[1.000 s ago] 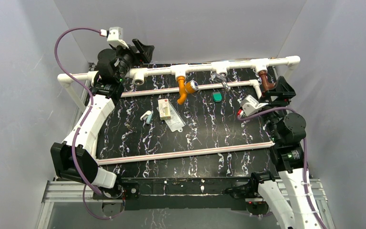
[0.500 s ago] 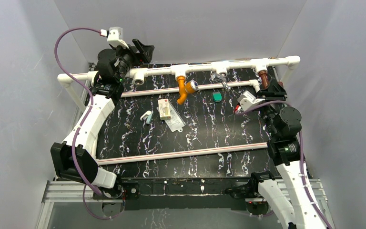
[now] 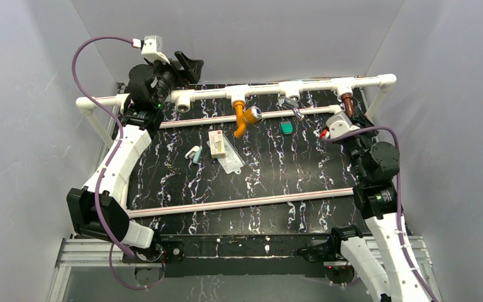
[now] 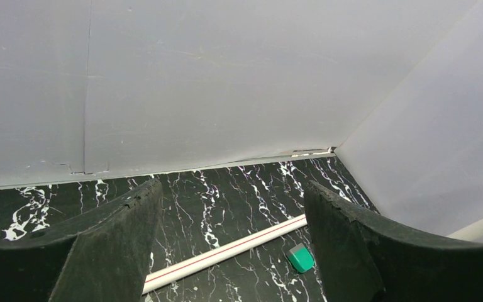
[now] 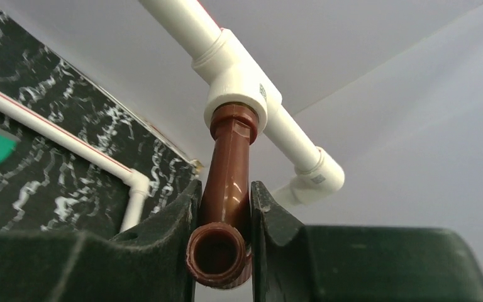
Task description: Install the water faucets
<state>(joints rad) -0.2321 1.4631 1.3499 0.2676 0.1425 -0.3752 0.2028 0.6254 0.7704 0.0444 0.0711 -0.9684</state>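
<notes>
The dark reddish-brown water faucet hangs from a white tee on the back pipe, its open threaded end facing the right wrist camera. My right gripper is shut on its body, one finger on each side. From above, this faucet sits at the pipe's right end with the right gripper just below it. The orange water faucet, with a silver knob, hangs from a tee further left. My left gripper is open and holds nothing, raised at the back left.
A small green block lies on the black marbled table near a thin white pipe. A silver fitting hangs under the middle tee. A small box and a clear bag lie centre-left. A long white pipe crosses the front.
My right gripper stayed by the reddish-brown faucet and shut on it, and its wrist turned. The left arm stayed still.
</notes>
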